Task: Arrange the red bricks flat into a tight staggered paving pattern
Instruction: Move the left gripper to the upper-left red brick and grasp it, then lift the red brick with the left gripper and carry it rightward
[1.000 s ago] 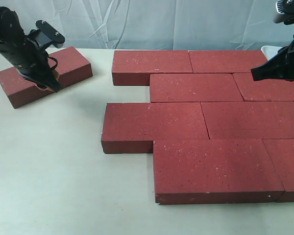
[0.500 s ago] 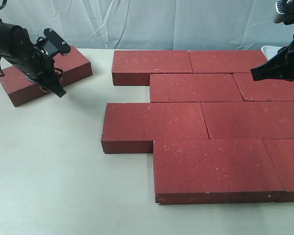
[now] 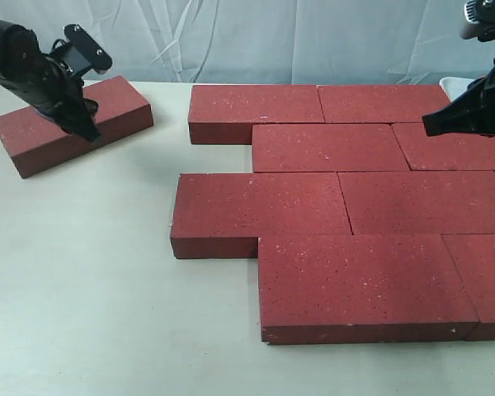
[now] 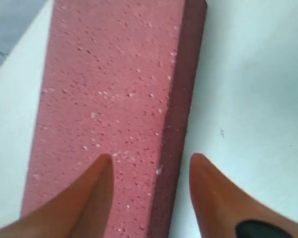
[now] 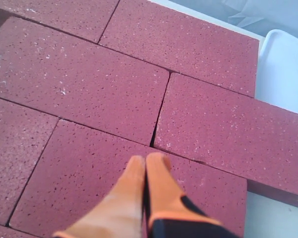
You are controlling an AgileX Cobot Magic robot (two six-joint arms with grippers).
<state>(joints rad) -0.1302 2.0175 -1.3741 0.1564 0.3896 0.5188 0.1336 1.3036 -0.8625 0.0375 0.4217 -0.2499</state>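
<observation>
One loose red brick point(image 3: 120, 103) lies flat and askew at the far left of the table, apart from the others. My left gripper point(image 3: 91, 132) hovers over its near long edge. The left wrist view shows this gripper point(image 4: 149, 163) open: one finger is above the brick's point(image 4: 114, 89) top, the other above bare table, and nothing is held. Several red bricks point(image 3: 330, 148) lie in staggered rows at centre and right. My right gripper point(image 3: 429, 124) hangs over the right side of the rows, and in the right wrist view it point(image 5: 148, 161) is shut and empty high above the bricks point(image 5: 89, 168).
A white tray-like object point(image 5: 285, 64) sits past the far right corner of the paving point(image 3: 458, 82). A pale cloth backdrop hangs behind the table. The pale tabletop point(image 3: 82, 272) lies bare between the loose brick and the rows.
My left gripper has risen and drawn back from the loose brick's near side to above its near edge. The right arm and the paved bricks have not moved.
</observation>
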